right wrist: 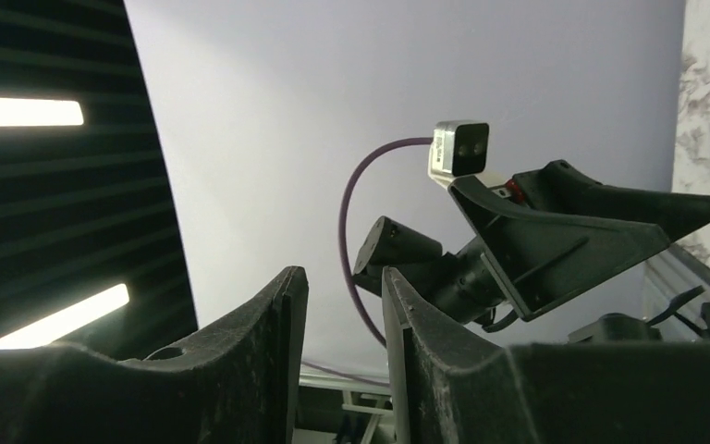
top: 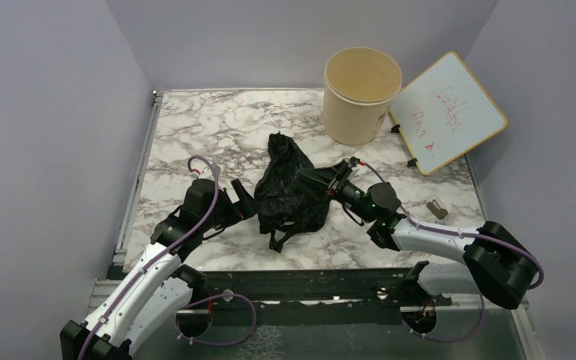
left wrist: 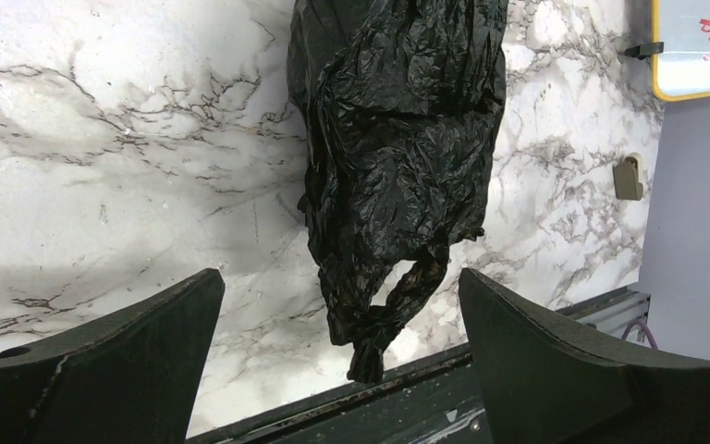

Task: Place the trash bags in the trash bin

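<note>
One of the trash bags (top: 289,187), black and crinkled, lies in a heap mid-table; its knotted loop handle (left wrist: 397,305) points at the table's near edge. My left gripper (top: 244,199) hovers just left of the bag, wide open. In the left wrist view the bag (left wrist: 397,139) lies in front of this gripper (left wrist: 340,274), with only the handle end level with the fingertips. My right gripper (top: 328,180) is at the bag's right side. In the right wrist view it (right wrist: 344,273) stands partly open with nothing between the fingers. The beige trash bin (top: 352,120) stands upright at the back.
A yellow-framed whiteboard (top: 450,112) leans at the back right, beside the bin. A small beige clip (top: 436,208) lies on the marble near the right arm. The left arm's wrist camera (right wrist: 462,148) faces the bag. Lilac walls close in the table.
</note>
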Controlling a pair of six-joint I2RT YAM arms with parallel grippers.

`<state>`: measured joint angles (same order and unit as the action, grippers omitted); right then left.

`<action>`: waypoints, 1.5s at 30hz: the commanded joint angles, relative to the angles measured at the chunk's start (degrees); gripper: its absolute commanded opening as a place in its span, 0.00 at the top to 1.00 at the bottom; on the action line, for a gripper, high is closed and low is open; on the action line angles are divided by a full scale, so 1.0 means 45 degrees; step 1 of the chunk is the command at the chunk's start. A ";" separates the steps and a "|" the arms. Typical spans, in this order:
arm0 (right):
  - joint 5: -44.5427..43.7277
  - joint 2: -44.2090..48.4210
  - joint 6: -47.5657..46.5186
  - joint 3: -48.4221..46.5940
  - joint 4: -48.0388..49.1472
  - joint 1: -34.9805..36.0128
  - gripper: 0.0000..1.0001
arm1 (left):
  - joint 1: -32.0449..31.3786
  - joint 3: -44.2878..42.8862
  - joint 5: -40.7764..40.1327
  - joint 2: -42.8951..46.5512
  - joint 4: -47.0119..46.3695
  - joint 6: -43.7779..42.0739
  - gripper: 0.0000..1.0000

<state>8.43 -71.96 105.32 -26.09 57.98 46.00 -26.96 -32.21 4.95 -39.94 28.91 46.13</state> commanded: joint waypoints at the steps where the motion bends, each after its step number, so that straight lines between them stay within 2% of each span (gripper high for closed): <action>1: 0.0045 -0.0286 0.0918 0.0390 0.1926 -0.0090 0.59 | 0.0020 0.0199 0.0170 0.0285 -0.0141 0.0052 0.01; 3: -0.0038 -0.0379 0.0826 0.0406 0.2407 -0.0100 0.57 | 0.0015 0.0232 0.0169 0.0222 -0.0154 -0.0045 0.01; 9: 0.0203 -0.0715 0.1171 0.0593 0.2567 -0.0257 0.40 | 0.0021 0.0840 0.0268 0.0218 -0.0157 0.0116 0.01; 12: 0.0704 -0.0721 -0.0547 0.0833 0.1970 -0.0660 0.35 | 0.0027 0.1025 0.0281 0.0301 -0.0251 0.0386 0.01; 13: 0.1047 -0.0494 -0.1484 0.0706 0.0704 -0.0850 0.35 | 0.0016 0.1066 0.0215 0.0334 -0.0278 0.0483 0.01; 14: 0.1264 -0.0119 -0.2734 0.0297 -0.1519 -0.0940 0.35 | 0.0015 0.1144 0.0168 0.0352 -0.0331 0.0576 0.01; 17: 0.0182 0.0659 -0.8776 -0.2684 -0.9595 -0.0928 0.37 | 0.0015 0.1345 0.0032 0.0361 -0.0450 0.0779 0.01; 19: -0.0555 0.0510 -1.1028 -0.4087 -1.2316 -0.0940 0.39 | 0.0016 0.1525 0.0012 0.0342 -0.0507 0.0979 0.01; 21: -0.1130 0.0532 -1.2369 -0.4615 -1.3405 -0.0944 0.41 | 0.0015 0.1695 0.0007 0.0392 -0.0604 0.1213 0.01; 23: -0.0575 0.0510 -1.3610 -0.4675 -1.3137 -0.0935 0.42 | 0.0015 0.1844 -0.0094 0.0544 -0.0622 0.1539 0.01; 26: 0.1379 -0.0477 -1.5034 -0.5333 -1.3546 -0.0609 0.44 | 0.0020 0.2109 -0.0290 0.0959 -0.0623 0.2176 0.01; 29: 0.1103 -0.1171 -1.6251 -0.5540 -1.4269 0.0403 0.46 | 0.0015 0.2334 -0.0658 0.1615 -0.0528 0.2656 0.01; 32: 0.0594 -0.1081 -1.5964 -0.5294 -1.3955 0.0936 0.45 | 0.0015 0.2343 -0.0988 0.2275 -0.0311 0.2819 0.01; 36: -0.0487 -0.0955 -1.3232 -0.5698 -1.3976 0.0893 0.36 | 0.0015 0.2299 -0.1017 0.2716 -0.0271 0.2817 0.01; 38: -0.1969 -0.1179 -1.1498 -0.6473 -1.5114 0.0886 0.36 | 0.0015 0.2275 -0.0945 0.2707 -0.0271 0.2842 0.01; 42: -0.4854 -0.2451 -0.7539 -0.8673 -1.9467 0.0868 0.39 | 0.0015 0.2259 -0.0627 0.2728 -0.0235 0.2792 0.01; 45: -0.5192 -0.3075 -0.6922 -0.9390 -2.0414 0.0870 0.38 | 0.0015 0.2260 -0.0573 0.2865 -0.0231 0.2747 0.01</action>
<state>-5.06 -82.13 61.19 -63.94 -19.57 50.13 -26.96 -21.61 2.09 -28.05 27.59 57.89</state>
